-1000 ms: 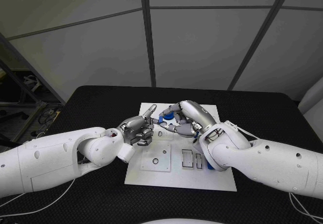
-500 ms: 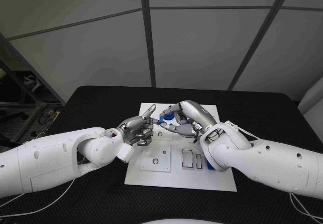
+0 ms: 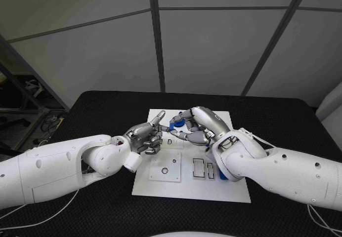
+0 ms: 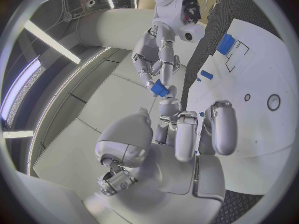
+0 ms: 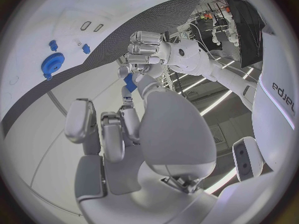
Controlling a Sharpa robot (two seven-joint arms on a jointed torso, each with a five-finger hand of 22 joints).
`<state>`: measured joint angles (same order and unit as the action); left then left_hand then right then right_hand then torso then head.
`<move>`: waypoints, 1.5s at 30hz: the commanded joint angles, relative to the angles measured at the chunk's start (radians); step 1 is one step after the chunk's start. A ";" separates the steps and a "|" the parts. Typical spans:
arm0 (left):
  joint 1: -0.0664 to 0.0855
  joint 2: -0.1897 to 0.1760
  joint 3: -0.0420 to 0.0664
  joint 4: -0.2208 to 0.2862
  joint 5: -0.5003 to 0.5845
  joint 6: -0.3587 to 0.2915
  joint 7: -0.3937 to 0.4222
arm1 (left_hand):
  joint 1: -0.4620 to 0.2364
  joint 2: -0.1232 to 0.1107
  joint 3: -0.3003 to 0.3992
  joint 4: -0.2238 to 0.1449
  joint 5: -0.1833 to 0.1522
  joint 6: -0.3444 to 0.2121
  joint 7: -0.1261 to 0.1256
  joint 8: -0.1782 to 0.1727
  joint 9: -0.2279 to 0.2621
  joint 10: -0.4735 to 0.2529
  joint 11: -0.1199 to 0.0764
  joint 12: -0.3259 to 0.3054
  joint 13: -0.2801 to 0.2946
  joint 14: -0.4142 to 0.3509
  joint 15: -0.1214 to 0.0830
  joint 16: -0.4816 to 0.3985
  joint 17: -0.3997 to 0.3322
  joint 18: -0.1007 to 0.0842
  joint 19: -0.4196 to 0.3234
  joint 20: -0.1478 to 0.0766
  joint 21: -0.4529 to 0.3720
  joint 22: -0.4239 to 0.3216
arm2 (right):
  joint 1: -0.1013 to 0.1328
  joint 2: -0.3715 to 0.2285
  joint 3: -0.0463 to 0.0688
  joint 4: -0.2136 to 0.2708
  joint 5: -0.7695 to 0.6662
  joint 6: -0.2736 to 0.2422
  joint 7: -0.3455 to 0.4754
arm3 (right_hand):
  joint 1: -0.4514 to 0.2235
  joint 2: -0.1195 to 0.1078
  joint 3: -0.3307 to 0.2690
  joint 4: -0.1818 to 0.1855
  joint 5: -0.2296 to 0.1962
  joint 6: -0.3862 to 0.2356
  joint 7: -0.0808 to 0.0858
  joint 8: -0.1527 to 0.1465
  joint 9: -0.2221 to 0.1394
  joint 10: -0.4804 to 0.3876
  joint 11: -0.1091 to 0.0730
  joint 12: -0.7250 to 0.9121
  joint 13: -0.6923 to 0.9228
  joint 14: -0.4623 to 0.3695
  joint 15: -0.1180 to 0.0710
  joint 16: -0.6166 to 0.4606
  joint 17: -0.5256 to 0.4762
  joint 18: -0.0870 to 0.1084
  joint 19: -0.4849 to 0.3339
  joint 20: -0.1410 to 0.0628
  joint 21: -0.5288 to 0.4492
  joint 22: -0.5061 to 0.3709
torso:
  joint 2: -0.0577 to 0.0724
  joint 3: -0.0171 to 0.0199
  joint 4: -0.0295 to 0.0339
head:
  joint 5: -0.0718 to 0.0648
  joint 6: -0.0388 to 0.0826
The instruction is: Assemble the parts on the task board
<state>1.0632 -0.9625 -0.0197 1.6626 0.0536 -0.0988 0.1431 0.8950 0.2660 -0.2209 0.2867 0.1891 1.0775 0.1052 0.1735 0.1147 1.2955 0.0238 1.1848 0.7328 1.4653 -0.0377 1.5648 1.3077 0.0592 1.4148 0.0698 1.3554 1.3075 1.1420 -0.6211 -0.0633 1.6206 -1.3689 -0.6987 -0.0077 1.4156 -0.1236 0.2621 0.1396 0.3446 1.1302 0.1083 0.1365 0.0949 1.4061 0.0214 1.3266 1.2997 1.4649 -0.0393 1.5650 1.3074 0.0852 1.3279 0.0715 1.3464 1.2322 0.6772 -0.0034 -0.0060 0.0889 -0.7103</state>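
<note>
task board (image 3: 191, 187): white plate lying flat mid-worktop (image 3: 93, 212)
part (image 3: 175, 124): small blue piece being held above the board between both robot hands' fingertips

A black tabletop (image 3: 93, 106) with a finely textured surface carries the scene. The white task board (image 3: 187, 190) lies flat directly on it, roughly at the middle, with bare black surface showing beyond its left, right and far edges. Thin white cables (image 3: 43, 217) trail across the tabletop near its front left corner, and another thin white cable (image 3: 314, 217) crosses the surface at the front right.
</note>
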 commanded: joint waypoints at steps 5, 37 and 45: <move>0.002 -0.002 0.002 -0.005 -0.004 0.002 0.009 | 0.013 0.001 -0.002 -0.003 0.003 0.007 -0.002 0.004 0.002 0.004 0.000 0.001 -0.005 0.102 -0.001 0.002 0.251 0.011 0.000 0.001 -0.003 0.014 | 0.001 0.002 0.000 0.004 -0.005 -0.002 -0.002 | -0.002 0.006 0.005 0.000 0.003 0.018 -0.011 0.004 0.027 0.006 -0.003 -0.005 0.001 0.103 -0.005 -0.002 0.253 -0.006 0.002 -0.002 0.004 0.000 | 0.000 0.0006 -0.0002 | 0.000 0.000; 0.021 -0.098 0.015 -0.044 -0.057 -0.102 0.000 | 0.073 -0.028 -0.002 -0.022 0.002 -0.014 0.008 -0.022 0.000 -0.033 0.009 -0.040 -0.066 0.101 0.006 0.000 0.247 0.019 -0.023 0.005 -0.033 -0.019 | -0.005 0.038 0.000 -0.089 0.054 0.037 0.024 | -0.003 0.007 0.006 -0.001 0.004 0.018 -0.011 0.004 0.028 0.006 -0.004 -0.006 0.001 0.103 -0.005 -0.002 0.254 -0.007 0.005 -0.002 0.007 0.004 | 0.001 -0.0015 0.0006 | -0.002 -0.005; 0.048 -0.139 0.020 -0.008 0.017 -0.156 0.073 | 0.177 -0.062 0.018 -0.103 -0.001 -0.073 0.041 -0.045 -0.007 -0.225 0.041 -0.203 -0.281 -0.023 0.035 -0.138 -0.064 0.090 -0.250 0.029 -0.323 -0.314 | -0.030 0.076 0.000 -0.161 0.058 0.077 0.026 | -0.003 0.008 0.007 -0.001 0.004 0.018 -0.011 0.004 0.028 0.005 -0.004 -0.007 0.000 0.103 -0.005 -0.002 0.253 -0.006 0.004 -0.002 0.006 0.003 | 0.001 -0.0007 0.0016 | 0.001 -0.013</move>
<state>1.1078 -1.0992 -0.0006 1.6469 0.0221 -0.2162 0.1464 1.0665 0.2058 -0.2038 0.1892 0.1891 1.0087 0.1448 0.1309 0.1079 1.0842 0.0630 0.9893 0.4587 1.4477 -0.0035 1.4389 1.2554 0.0605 1.1827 0.0971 1.0549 1.0160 1.1130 -0.5497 -0.0642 1.4669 -1.3219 -0.6623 0.0041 1.4128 -0.1254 0.2640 0.1374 0.3447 1.1303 0.1079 0.1361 0.0948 1.4061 0.0214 1.3231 1.2996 1.4650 -0.0393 1.5650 1.3081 0.0852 1.3279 0.0716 1.3465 1.2358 0.6773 -0.0051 -0.0044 0.0891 -0.7211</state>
